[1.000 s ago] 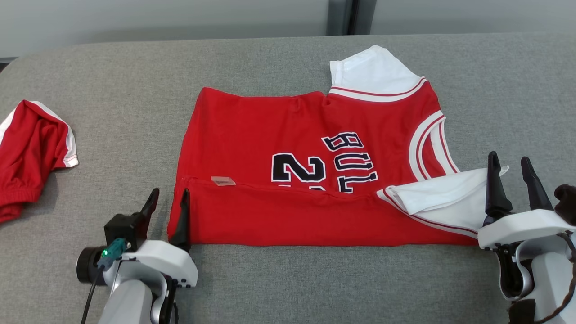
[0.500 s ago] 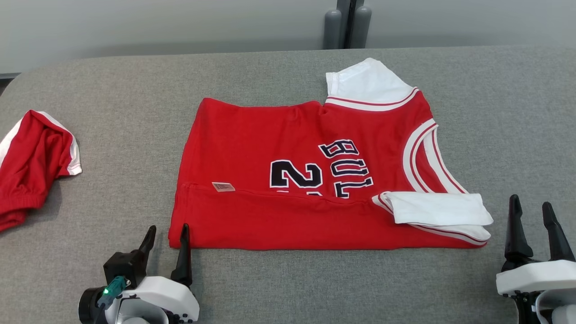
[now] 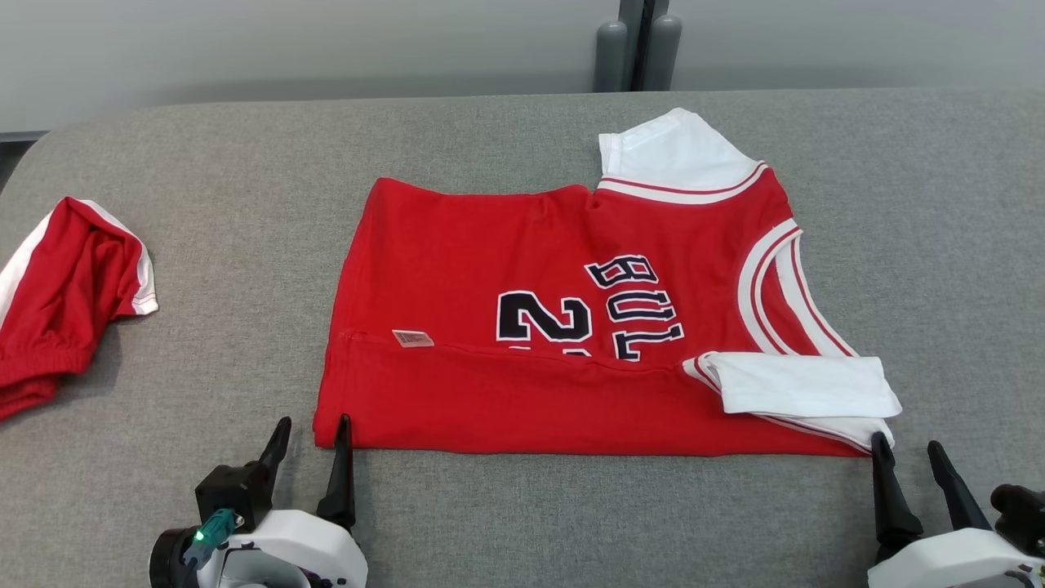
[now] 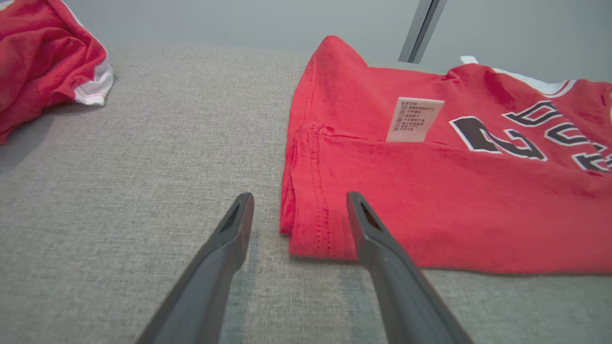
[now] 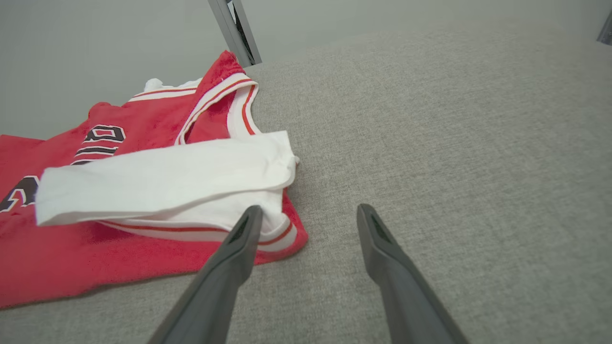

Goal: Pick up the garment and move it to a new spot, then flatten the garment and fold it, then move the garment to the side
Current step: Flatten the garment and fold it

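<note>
Drawn left gripper (image 3: 313, 421) and right gripper (image 3: 905, 443), jaws apart, back to jersey's (image 3: 490, 245) near corners by table's (image 3: 204, 147) near edge; fold judged laid.

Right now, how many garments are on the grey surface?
2: the red jersey lies centre, partly folded; a crumpled red-and-white garment sits far left, partly out of frame.
</note>
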Controlling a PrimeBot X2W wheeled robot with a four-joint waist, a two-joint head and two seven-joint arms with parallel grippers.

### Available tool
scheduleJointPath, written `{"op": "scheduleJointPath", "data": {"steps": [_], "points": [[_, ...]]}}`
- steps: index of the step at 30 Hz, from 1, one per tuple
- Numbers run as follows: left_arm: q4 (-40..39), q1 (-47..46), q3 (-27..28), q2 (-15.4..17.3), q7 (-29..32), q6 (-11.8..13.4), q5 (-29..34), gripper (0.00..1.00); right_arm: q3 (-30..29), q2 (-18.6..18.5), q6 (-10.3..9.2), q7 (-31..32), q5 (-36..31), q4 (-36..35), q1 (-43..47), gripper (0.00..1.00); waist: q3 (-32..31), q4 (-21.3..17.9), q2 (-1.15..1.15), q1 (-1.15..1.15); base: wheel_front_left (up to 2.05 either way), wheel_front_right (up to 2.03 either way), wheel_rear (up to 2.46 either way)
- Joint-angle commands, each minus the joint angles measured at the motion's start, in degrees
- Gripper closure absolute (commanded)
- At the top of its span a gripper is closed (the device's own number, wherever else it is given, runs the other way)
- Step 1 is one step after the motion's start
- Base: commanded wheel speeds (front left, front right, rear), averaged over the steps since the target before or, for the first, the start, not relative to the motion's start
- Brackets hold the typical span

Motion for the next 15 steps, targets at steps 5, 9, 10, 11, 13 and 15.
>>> {"op": "scheduleJointPath", "data": {"steps": [5,9,10,11,13,15], "points": [[-0.22,-0.18,-0.02,0.31,-0.10,-0.57,-0.03,0.00,0.80,-0.91,-0.02,-0.10,0.53,5.59,-2.65,0.00,0.54,0.86,0.00,0.00,0.00,0.00,0.00],[-0.23,-0.59,-0.09,0.31,-0.10,-0.77,-0.01,0.00,1.83,-1.21,-0.02,-0.03,0.79,8.18,-3.95,0.00,0.88,1.17,0.00,0.00,0.00,0.00,0.00],[-0.30,-0.66,-0.09,0.30,-0.10,-0.89,-0.02,0.00,2.27,-1.41,-0.02,0.00,0.73,8.58,-4.37,0.00,0.98,1.23,0.00,0.00,0.00,0.00,0.00],[-0.36,-0.72,-0.12,0.29,-0.10,-0.93,-0.03,0.00,2.60,-1.56,-0.02,0.01,0.68,8.88,-4.66,0.00,1.09,1.27,0.00,0.00,0.00,0.00,0.00],[-0.50,-0.84,-0.04,0.30,-0.10,-1.01,-0.15,0.00,3.11,-1.74,-0.02,0.02,0.89,9.12,-5.08,0.16,1.32,1.24,0.00,0.00,0.00,0.00,0.00],[-0.65,-0.82,-0.09,0.29,-0.10,-1.06,-0.33,0.00,3.79,-1.99,-0.02,0.02,0.87,8.99,-5.31,0.70,1.46,1.14,0.00,0.00,0.00,0.00,0.00]]}}
